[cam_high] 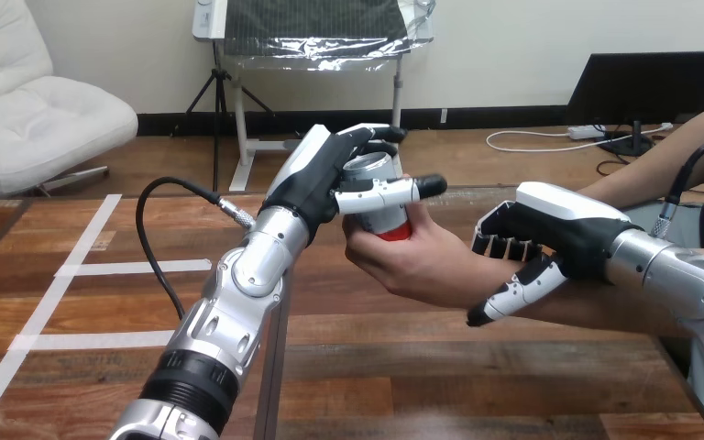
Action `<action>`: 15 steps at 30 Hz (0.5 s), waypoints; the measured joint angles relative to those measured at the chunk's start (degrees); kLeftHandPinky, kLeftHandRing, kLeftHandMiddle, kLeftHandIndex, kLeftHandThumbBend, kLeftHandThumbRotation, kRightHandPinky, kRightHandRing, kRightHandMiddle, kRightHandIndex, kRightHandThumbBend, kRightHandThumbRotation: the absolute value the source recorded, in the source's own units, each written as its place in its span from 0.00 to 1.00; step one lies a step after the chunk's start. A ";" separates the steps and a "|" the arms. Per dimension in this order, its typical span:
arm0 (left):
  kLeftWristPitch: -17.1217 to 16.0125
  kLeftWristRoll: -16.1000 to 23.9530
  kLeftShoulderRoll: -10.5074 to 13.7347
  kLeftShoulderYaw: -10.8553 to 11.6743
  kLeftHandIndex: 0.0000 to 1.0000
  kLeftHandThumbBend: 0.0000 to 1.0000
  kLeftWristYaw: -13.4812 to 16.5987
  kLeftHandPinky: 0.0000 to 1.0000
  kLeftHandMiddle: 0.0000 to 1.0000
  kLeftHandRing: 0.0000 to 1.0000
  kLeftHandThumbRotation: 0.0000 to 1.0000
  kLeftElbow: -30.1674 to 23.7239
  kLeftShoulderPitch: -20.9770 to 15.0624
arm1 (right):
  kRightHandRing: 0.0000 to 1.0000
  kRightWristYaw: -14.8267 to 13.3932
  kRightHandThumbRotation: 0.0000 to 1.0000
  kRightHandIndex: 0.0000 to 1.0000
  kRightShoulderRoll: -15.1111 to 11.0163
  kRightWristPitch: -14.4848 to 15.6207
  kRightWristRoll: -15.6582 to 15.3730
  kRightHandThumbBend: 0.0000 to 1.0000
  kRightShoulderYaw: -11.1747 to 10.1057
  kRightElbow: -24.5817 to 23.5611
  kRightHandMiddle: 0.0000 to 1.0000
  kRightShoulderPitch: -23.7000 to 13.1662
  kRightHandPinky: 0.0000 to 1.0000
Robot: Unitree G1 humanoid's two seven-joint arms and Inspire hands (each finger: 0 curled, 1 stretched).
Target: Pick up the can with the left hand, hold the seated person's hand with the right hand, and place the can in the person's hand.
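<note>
There is one can [390, 220], held by the person as your left hand [316, 179] opens around it. The person's hand [412, 261] cups the can from below. Right of the can, your right hand [559, 225] hovers over the person's forearm [464, 277].

Bright, even light here, soft and falling from above. The silver forearm [238, 275] at lower left catches it, with white streaks running along the metal. The white shells on the right robot hand [550, 234] glow almost washed out against its black parts. There's a small glint on the rim of the can [373, 168] at the left robot hand [316, 183]. Soft-edged shade pools on the surface [477, 367] under the person's wrist [466, 280]. A pale sheen lies across the wood at bottom centre.
</note>
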 measured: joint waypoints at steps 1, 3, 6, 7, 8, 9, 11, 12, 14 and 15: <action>0.00 0.02 0.01 -0.01 0.89 1.00 0.04 0.77 0.90 0.89 1.00 -0.01 0.04 | 0.47 -0.01 0.48 0.60 0.00 -0.02 0.05 0.91 -0.05 -0.17 0.53 0.14 0.42; 0.00 0.13 0.03 -0.05 0.90 1.00 0.15 0.77 0.91 0.89 1.00 -0.02 0.10 | 0.48 -0.02 0.49 0.61 0.00 -0.11 0.07 0.91 -0.13 -0.46 0.54 0.37 0.42; 0.00 0.46 0.11 -0.18 0.91 1.00 0.44 0.77 0.91 0.90 1.00 -0.04 0.23 | 0.49 -0.18 0.52 0.62 -0.02 -0.35 0.05 0.92 -0.14 -0.93 0.55 0.69 0.42; -0.01 0.56 0.14 -0.22 0.92 1.00 0.56 0.77 0.91 0.90 1.00 -0.04 0.27 | 0.51 -0.24 0.55 0.64 -0.04 -0.47 0.02 0.93 -0.14 -1.01 0.57 0.78 0.43; -0.01 0.63 0.17 -0.26 0.92 1.00 0.67 0.77 0.91 0.90 1.00 -0.03 0.32 | 0.51 -0.28 0.56 0.64 -0.08 -0.52 -0.04 0.93 -0.14 -1.16 0.58 0.91 0.44; -0.02 0.67 0.21 -0.28 0.92 1.00 0.75 0.77 0.91 0.90 1.00 -0.03 0.36 | 0.52 -0.29 0.56 0.65 -0.11 -0.55 -0.11 0.94 -0.14 -1.30 0.58 1.01 0.44; -0.07 0.71 0.31 -0.30 0.93 1.00 0.87 0.77 0.91 0.90 1.00 -0.04 0.47 | 0.54 -0.29 0.58 0.66 -0.15 -0.59 -0.34 0.94 -0.14 -1.60 0.60 1.21 0.45; -0.09 0.72 0.37 -0.31 0.94 1.00 0.94 0.77 0.91 0.90 1.00 -0.04 0.52 | 0.55 -0.29 0.59 0.66 -0.17 -0.62 -0.43 0.94 -0.14 -1.73 0.61 1.30 0.46; -0.14 0.73 0.53 -0.37 0.95 1.00 1.06 0.77 0.91 0.90 1.00 -0.04 0.59 | 0.59 -0.30 0.60 0.67 -0.17 -0.69 -0.52 0.96 -0.14 -1.97 0.63 1.47 0.49; -0.14 0.73 0.59 -0.41 0.95 1.00 1.08 0.77 0.91 0.91 1.00 -0.04 0.62 | 0.60 -0.30 0.61 0.67 -0.17 -0.72 -0.55 0.96 -0.14 -2.11 0.64 1.56 0.50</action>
